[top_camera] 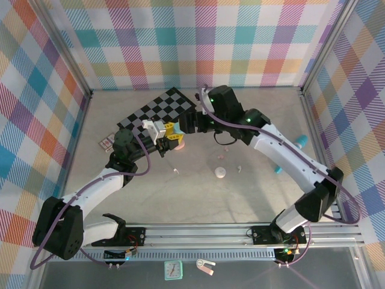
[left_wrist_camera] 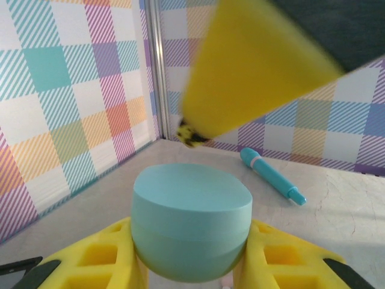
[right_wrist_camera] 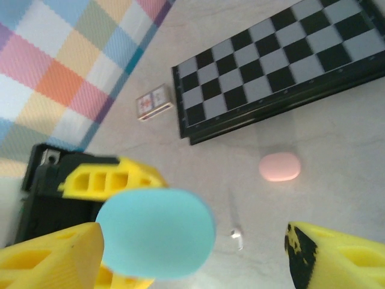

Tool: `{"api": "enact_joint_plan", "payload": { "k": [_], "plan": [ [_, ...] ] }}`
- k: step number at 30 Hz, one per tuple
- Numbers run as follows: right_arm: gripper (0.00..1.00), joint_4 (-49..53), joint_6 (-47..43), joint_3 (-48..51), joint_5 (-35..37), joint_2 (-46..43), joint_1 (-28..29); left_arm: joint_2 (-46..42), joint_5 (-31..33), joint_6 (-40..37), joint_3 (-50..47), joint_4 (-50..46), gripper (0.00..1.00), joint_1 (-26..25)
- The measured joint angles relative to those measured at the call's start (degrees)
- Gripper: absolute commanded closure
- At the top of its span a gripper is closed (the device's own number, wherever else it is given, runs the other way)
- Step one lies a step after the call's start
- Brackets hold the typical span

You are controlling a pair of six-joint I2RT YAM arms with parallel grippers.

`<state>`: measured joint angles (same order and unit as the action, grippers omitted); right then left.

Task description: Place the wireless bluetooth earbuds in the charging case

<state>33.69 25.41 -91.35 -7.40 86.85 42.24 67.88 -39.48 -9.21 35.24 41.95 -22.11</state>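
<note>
Desk: pale stone-look top. Checkerboard lies flat on it at the far side. Left claw is clamped on the teal charging case, lid down. Right claw is just above that case, jaws wide, gripping nothing. Teal cylinder lies beyond. Pink case sits near the board's edge. One white earbud lies loose on the desk near the pink case, not touching it.
</note>
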Motion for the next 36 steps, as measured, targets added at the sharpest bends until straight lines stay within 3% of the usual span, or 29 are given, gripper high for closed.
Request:
{"api": "enact_joint_plan", "payload": {
  "k": [7,16,21,29,36],
  "plan": [
    [0.22,-16.37,16.31,15.19,-15.39,-7.65,-7.74,0.07,0.15,2.99,0.24,4.35,0.77,0.0],
    [0.28,-39.67,36.28,22.58,-31.61,-6.19,-8.11,1.6,0.15,6.69,2.08,8.0,0.77,-1.07],
    [0.32,-48.52,43.34,23.21,-34.8,-3.8,-8.11,1.62,0.15,6.62,3.45,7.96,0.77,-2.73],
    [0.63,-55.19,49.83,25.2,-35.76,-2.86,-8.17,1.6,0.61,6.49,3.69,8.61,0.77,-3.74],
    [0.76,-57.22,51.47,26.14,-35.52,-2.89,-8.5,1.64,0.85,6.4,3.69,8.63,0.76,-3.74]
  ]
}}
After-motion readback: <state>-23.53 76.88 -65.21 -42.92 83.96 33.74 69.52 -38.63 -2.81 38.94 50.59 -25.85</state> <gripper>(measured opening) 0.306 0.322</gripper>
